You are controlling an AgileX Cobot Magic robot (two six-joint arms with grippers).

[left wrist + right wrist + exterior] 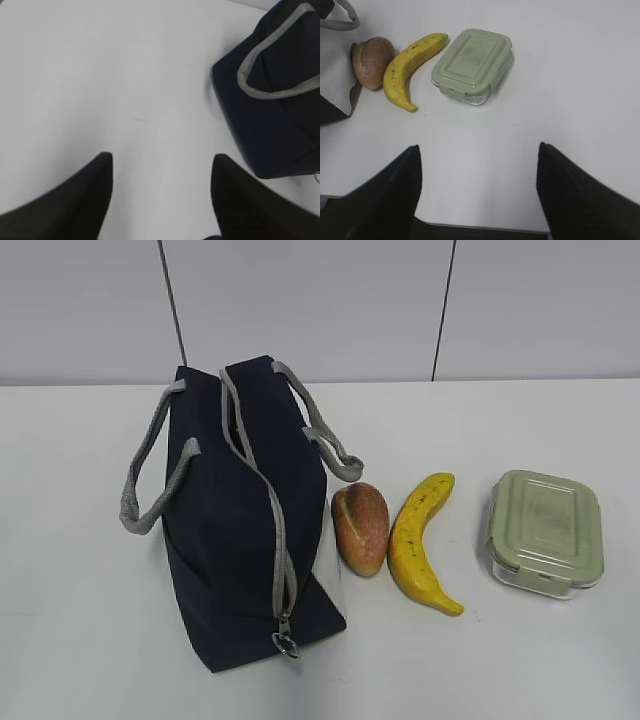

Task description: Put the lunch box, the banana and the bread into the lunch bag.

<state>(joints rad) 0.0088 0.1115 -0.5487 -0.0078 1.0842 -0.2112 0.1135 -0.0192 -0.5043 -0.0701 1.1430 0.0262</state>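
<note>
A: The lunch bag (240, 530) stands on the white table (80, 640), left of the middle, with its zipper (272, 520) open nearly all the way along the top to the ring pull (285, 644) at the near end. So nothing is packed yet?

B: Nothing. The bread (361, 528) lies just beside the bag's right side, the banana (424, 543) next to it, and the lunch box (546, 530) further right, apart from both. I judge this to be the very start: the bag is unzipped, but its slit has to be spread wider before anything goes in.

A: And the arms?

B: Neither shows in the outside view. The left gripper (161, 165) hangs over bare table with its fingers apart and empty, the bag off to its right. The right gripper (479, 155) is likewise spread and empty, with the three foods ahead of it.

A: What does the next move call for?

B: Probably one arm taking hold of the bag's edge or a handle and spreading the opening, perhaps with the other steadying the bag. The bag is soft navy fabric, boxy but slack, with grey woven handles (150, 490) flopping to either side, so it may shift or sag.

A: The rest?

B: The box is clear, with a ridged sage-green lid and rounded corners. The banana is curved, the roll oval and crusty.
</note>
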